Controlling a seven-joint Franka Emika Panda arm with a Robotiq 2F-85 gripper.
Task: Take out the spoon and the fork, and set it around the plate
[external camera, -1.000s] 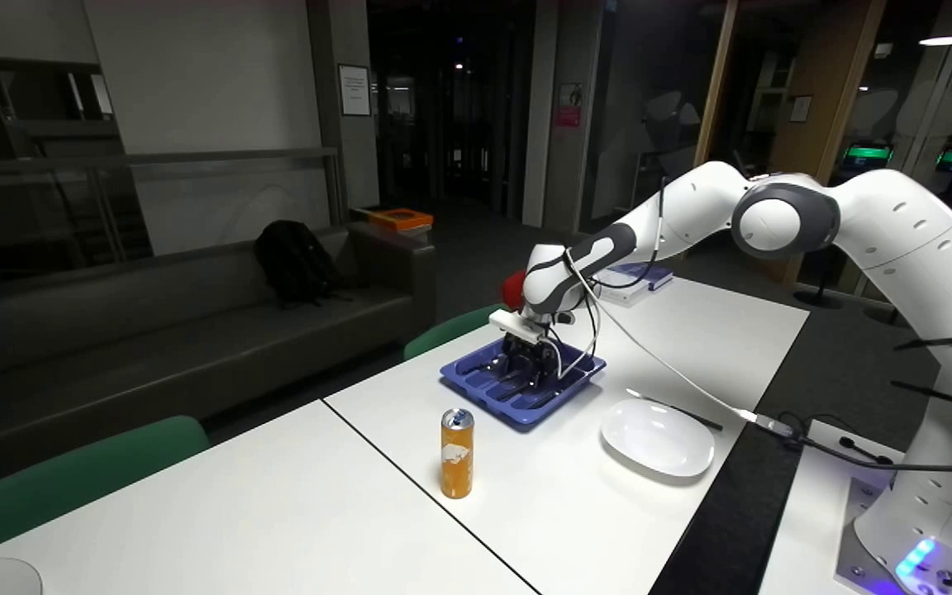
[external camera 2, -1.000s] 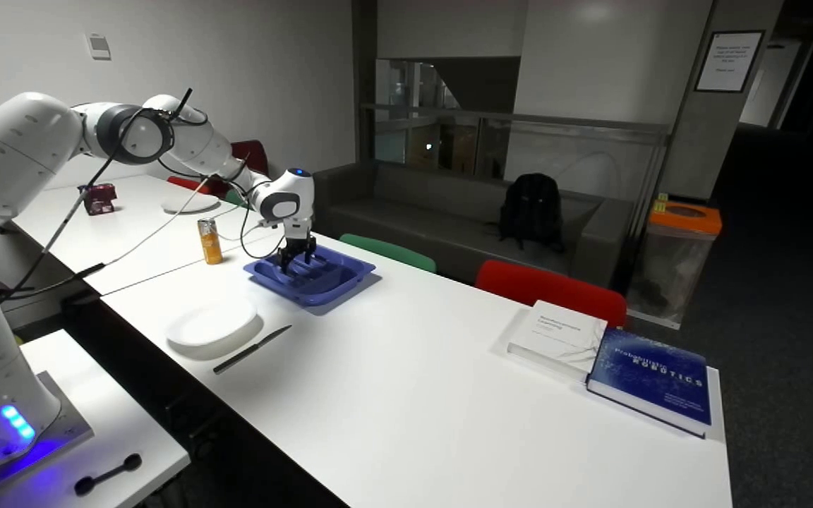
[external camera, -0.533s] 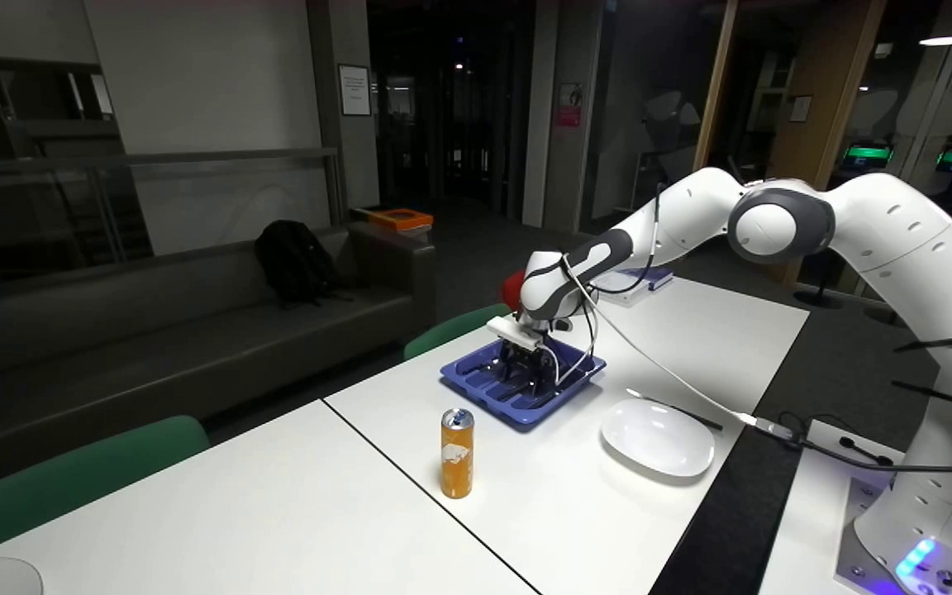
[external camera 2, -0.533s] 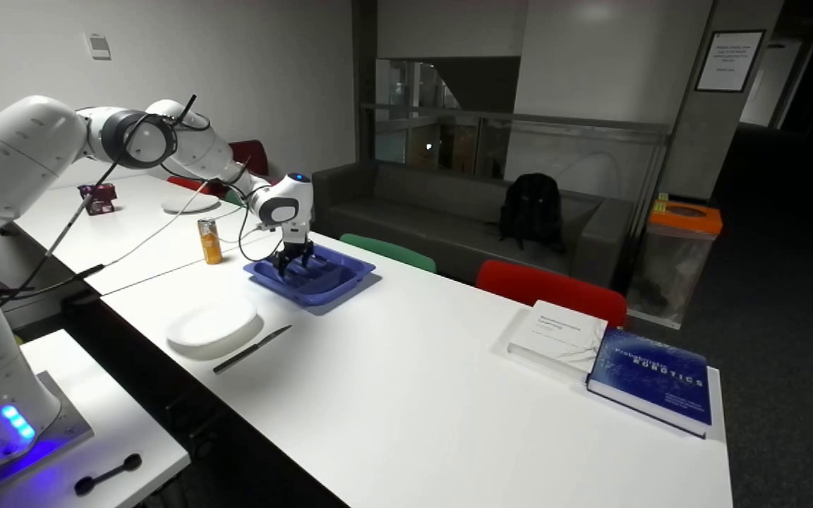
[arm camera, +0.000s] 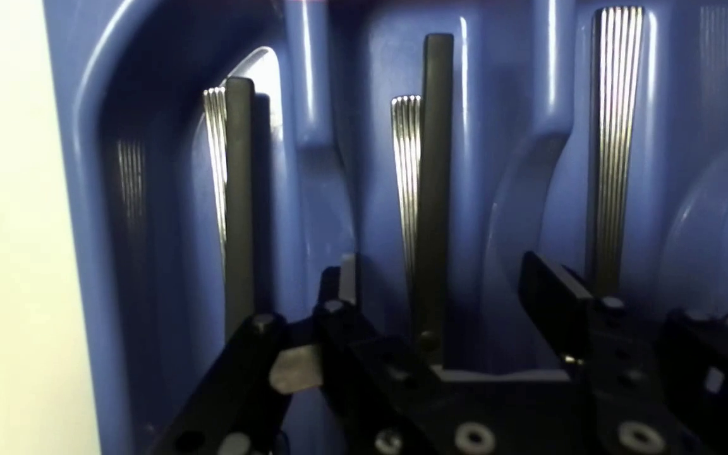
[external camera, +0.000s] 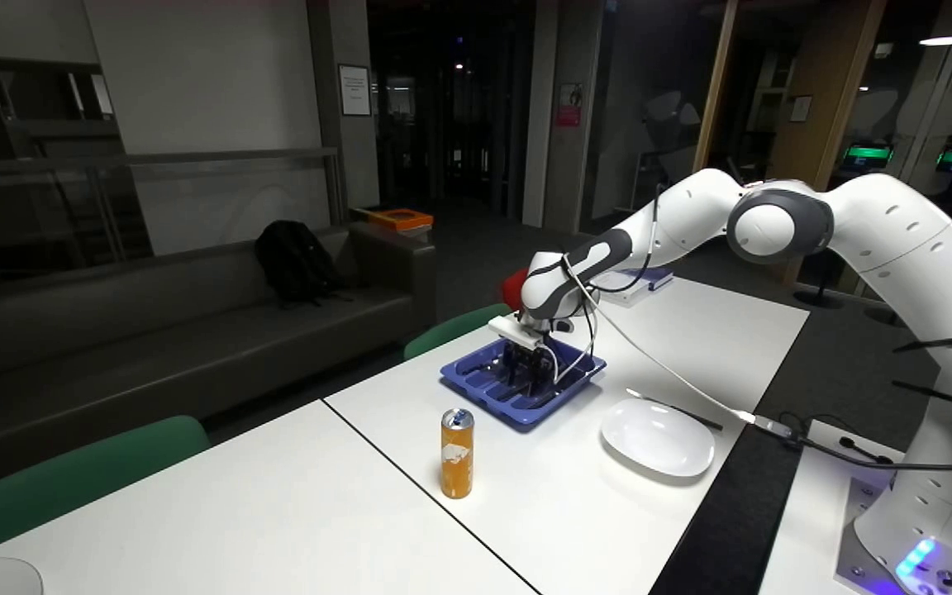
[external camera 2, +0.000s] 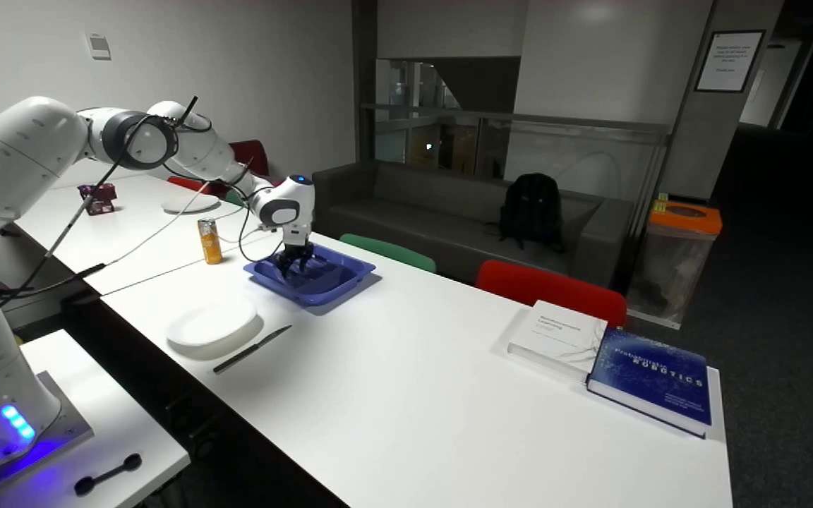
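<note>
The blue cutlery tray shows in both exterior views. My gripper is down in it, open, with its fingers apart on either side of a black handle and a ridged metal handle in one compartment. The left compartment holds another black handle and ridged handle; the right one holds a ridged handle. The utensils' heads are mostly hidden, so I cannot tell which is spoon or fork. The white plate stands on the table nearer the robot base.
A black-handled knife lies beside the plate. An orange can stands near the tray. Two books, one white and one blue, lie at the table's far end. A cable hangs from the wrist to the base.
My gripper has moved down into the tray. Its fingers have come closer together. The tray, plate and knife have not moved.
</note>
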